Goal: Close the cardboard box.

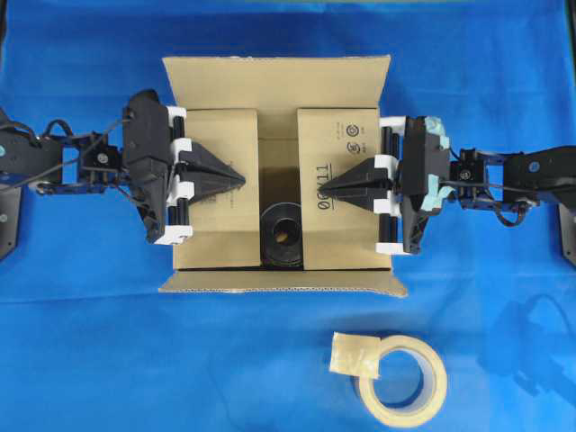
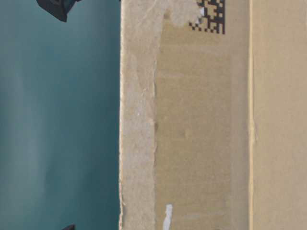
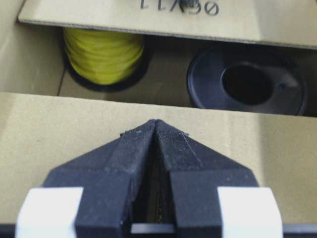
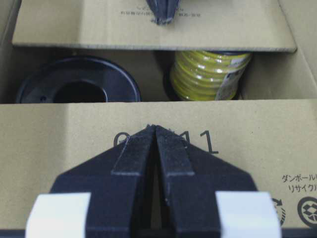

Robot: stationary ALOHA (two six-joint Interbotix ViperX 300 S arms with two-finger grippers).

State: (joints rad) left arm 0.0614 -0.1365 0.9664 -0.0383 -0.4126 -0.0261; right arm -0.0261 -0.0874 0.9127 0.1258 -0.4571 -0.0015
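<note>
Brown corrugated box (image 1: pixel 279 85) mid-worktop, between the two claws. Its two short flaps are folded in flat, with a gap left between them. The long flaps at the top and bottom of the overhead view are still out. Torn tape residue and a black square code (image 2: pixel 211 17) show on the side wall at table level.

Left claw (image 1: pixel 241 179): black, wedge-shaped, fingers pressed together to a point, nothing between them, tip lying on the left flap (image 3: pixel 59 148) near its free edge. Arm comes in level from the left.

Right claw (image 1: pixel 326 188): same shape, fingers pressed together, holding nothing, tip on the right flap (image 4: pixel 257 134) over the middle of the printed "06/11". Arm comes in level from the right, so the tips face each other across the gap.

In the gap beyond the claw tips: a black round spool (image 3: pixel 247 87) with a hollow centre, and a yellow wound spool (image 4: pixel 210 74).

Worktop (image 1: pixel 90 360) covered in blue cloth, slightly wrinkled. Beige tape roll (image 1: pixel 402 378) lies flat nearer the right claw, apart from the box, loose end sticking up.
</note>
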